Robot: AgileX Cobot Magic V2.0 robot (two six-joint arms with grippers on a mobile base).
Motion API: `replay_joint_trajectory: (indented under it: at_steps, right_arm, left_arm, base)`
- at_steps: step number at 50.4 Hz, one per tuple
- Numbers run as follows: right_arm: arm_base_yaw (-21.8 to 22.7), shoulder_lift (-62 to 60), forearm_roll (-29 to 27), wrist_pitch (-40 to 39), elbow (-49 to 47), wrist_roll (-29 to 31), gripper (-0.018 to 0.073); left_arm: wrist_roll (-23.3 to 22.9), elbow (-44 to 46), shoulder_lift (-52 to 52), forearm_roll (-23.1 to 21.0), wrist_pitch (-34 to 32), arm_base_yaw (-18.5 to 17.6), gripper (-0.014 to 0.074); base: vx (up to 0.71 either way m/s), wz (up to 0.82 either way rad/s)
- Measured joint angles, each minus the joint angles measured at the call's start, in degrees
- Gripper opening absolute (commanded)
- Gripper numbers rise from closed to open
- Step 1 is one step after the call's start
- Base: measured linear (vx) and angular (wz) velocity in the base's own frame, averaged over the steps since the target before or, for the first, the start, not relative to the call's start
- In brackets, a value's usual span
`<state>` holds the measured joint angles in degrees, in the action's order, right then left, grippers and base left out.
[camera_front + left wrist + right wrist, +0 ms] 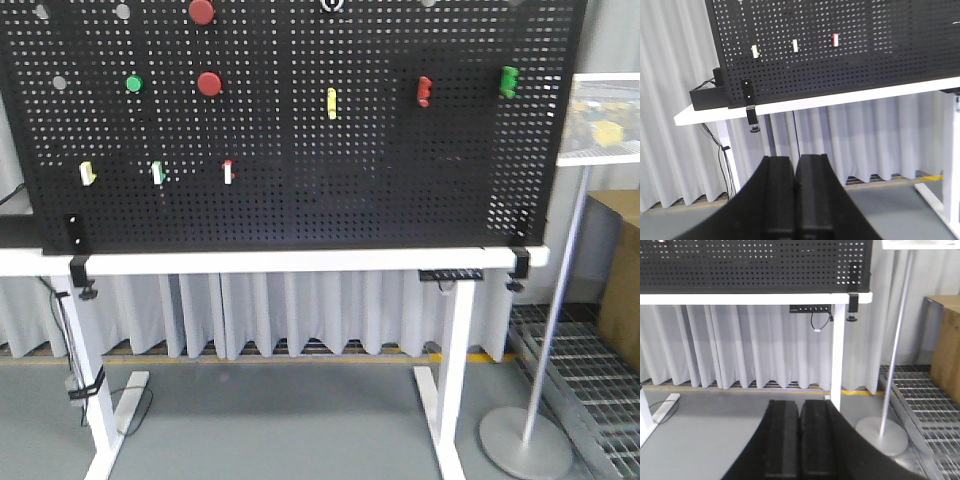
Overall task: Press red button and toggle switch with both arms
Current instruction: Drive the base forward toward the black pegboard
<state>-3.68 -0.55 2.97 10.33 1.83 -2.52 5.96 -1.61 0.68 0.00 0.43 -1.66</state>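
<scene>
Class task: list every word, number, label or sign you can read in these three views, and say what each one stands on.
No text can be read in any view.
The white-framed sign panel on the grey pole stand: a yellow patch and grey marks, too blurred to read.
The black perforated metal pegboard and its switches: no lettering visible.
The small black box under the white tabletop: no legible marking.

The upper red button (201, 11) and the lower red button (209, 83), both round matte discs, sit on the upright black board (300, 180), upper left, one just below the other. The toggle switch (332, 3), black and white-ringed, is cropped by the top edge to their right.
</scene>
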Motion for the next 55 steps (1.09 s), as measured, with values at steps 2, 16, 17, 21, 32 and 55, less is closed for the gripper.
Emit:
replay_joint_trajectory:
  at_steps: [2,16,17,21,32,55]
  right_arm:
    - [0.00,0.00,0.00,0.00,0.00,0.00,-0.0003]
    - [0.00,0.00,0.00,0.00,0.00,0.00,-0.0003]
    - [0.00,0.00,0.00,0.00,0.00,0.00,-0.0003]
    - [0.00,0.00,0.00,0.00,0.00,0.00,-0.0003]
    - [0.00,0.00,0.00,0.07,0.00,0.00,-0.0003]
    - [0.00,0.00,0.00,0.00,0.00,0.00,-0.0003]
  left_arm:
    - [0.00,0.00,0.00,0.00,0.00,0.00,0.0002]
    - [0.00,0.00,0.00,0.00,0.00,0.00,0.0002]
    - [0.00,0.00,0.00,0.00,0.00,0.00,0.0002]
    - [0.00,0.00,0.00,0.00,0.00,0.00,0.0002]
    - [0.00,0.00,0.00,0.00,0.00,0.00,0.0002]
    - [0.00,0.00,0.00,0.00,0.00,0.00,0.0002]
  base:
    - [0.46,0.07]
    - [0.45,0.05]
    - [0.43,0.02]
    - [0.42,0.01]
    - [0.40,0.00]
    - [0.30,-0.01]
